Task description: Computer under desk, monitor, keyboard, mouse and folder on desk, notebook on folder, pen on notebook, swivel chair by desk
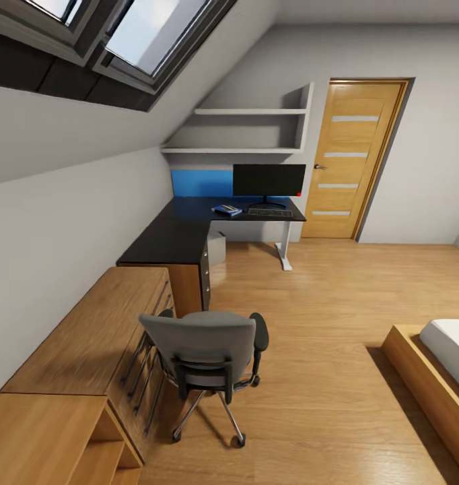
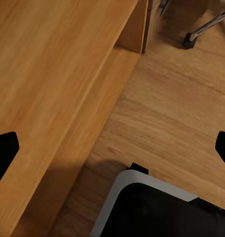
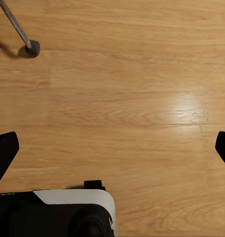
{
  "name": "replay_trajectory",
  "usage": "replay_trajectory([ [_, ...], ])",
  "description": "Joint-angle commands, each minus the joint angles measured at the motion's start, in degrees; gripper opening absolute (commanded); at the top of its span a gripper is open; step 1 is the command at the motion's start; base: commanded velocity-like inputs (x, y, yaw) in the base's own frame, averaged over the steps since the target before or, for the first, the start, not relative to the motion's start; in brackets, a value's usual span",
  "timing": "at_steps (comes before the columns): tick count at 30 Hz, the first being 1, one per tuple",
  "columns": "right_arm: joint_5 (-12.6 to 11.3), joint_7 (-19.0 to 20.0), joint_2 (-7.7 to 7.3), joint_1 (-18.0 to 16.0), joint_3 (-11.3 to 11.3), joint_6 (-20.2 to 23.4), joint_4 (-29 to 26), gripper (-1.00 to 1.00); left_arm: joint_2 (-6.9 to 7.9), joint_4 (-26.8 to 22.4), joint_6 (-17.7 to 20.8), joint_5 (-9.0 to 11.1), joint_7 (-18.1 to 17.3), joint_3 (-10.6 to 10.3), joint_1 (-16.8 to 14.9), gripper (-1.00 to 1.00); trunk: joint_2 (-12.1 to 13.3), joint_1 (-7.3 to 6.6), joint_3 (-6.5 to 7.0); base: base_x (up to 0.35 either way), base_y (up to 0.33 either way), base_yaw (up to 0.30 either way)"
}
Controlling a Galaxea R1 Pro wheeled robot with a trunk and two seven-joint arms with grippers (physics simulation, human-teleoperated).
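attic bedroom at home | sloped ceiling with skylight | bed corner on the right | black L-shaped desk with monitor, grey swivel chair | wooden door, plank floor

bed cut off; computer monitor fully visible

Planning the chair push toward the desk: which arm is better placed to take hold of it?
Probably the left, though only slightly. The chair stands left of centre in the head view, beside the wooden cabinet. Both the left gripper and the right gripper hang open over the floor with a chair caster in view.
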Motion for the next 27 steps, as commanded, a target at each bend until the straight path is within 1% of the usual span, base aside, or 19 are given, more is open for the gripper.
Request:
replay_trajectory([
  [1,0.0,-0.5,-0.03,0.0,0.5,0.0,-0.1,1.0,0.02,0.0,-0.2,0.2,0.4,-0.4,0.0,1.0,-0.1,0.03,-0.12,0.0,0.017,0.0],
  [9,0.0,-0.5,-0.01,0.0,0.5,0.2,-0.2,1.0,0.09,-0.3,-0.6,0.4,0.6,-0.2,0.0,1.0,-0.1,0.03,-0.12,0.0,0.007,0.0],
  [15,0.1,-0.5,-0.04,0.0,0.5,0.1,-0.3,1.0,-0.04,-0.4,-0.3,0.3,0.6,-0.3,0.0,1.0,-2.5,1.35,-1.2,0.0,0.0,0.0],
  [16,0.3,-0.7,0.46,-0.7,0.6,-0.2,-3.8,1.0,-2.97,-15.4,18.5,-2.4,1.0,-0.7,-0.1,1.0,-2.9,1.57,-1.38,0.0,0.0,0.0],
  [17,0.3,-0.7,0.46,-1.0,0.6,-0.2,-4.2,1.0,-3.01,-16.5,19.8,-2.9,1.1,-0.7,-0.1,1.0,-3.3,1.79,-1.56,0.0,0.0,0.0],
  [18,0.3,-0.7,0.46,-1.8,0.6,-0.2,-4.8,1.0,-3.04,-18.5,22.5,-3.8,1.4,-0.7,-0.1,1.0,-3.7,2.01,-1.74,0.0,0.0,0.0],
  [20,0.3,-0.8,0.48,-3.1,0.6,-0.2,-5.2,1.0,-3.06,-20.1,25.0,-4.5,1.8,-0.7,-0.1,1.0,-4.5,2.45,-2.09,0.0,0.0,0.0],
  [21,0.3,-0.8,0.92,-8.8,0.5,0.2,-6.1,1.0,-3.22,-26.4,31.2,-5.8,5.6,-0.7,-2.5,1.0,-4.9,2.67,-2.27,0.0,0.0,0.0],
  [23,0.2,-0.8,1.27,-10.6,0.5,0.4,-6.3,1.0,-3.27,-28.6,33.5,-5.9,6.8,-0.7,-4.5,1.0,-5.7,3.11,-2.63,0.0,0.0,0.0],
  [24,0.2,-0.8,1.54,-12.0,0.5,0.5,-6.4,1.0,-3.31,-29.6,35.9,-6.0,7.3,-0.6,-6.1,1.0,-6.1,3.33,-2.81,0.0,0.0,0.0],
  [25,0.2,-0.9,1.67,-12.6,0.5,0.5,-6.5,1.0,-3.35,-29.9,37.2,-6.0,7.5,-0.6,-7.0,1.0,-6.5,3.55,-2.99,0.0,0.0,0.0],
  [26,0.2,-0.9,1.97,-14.0,0.5,0.6,-6.5,1.0,-3.52,-30.4,39.9,-6.1,7.8,-0.6,-8.8,1.0,-6.9,3.77,-3.17,0.0,0.0,0.0],
  [27,0.1,-0.9,2.11,-14.7,0.5,0.7,-6.5,1.0,-3.65,-30.6,41.1,-6.1,7.9,-0.6,-9.8,1.0,-7.3,3.99,-3.35,0.0,0.0,0.0],
])
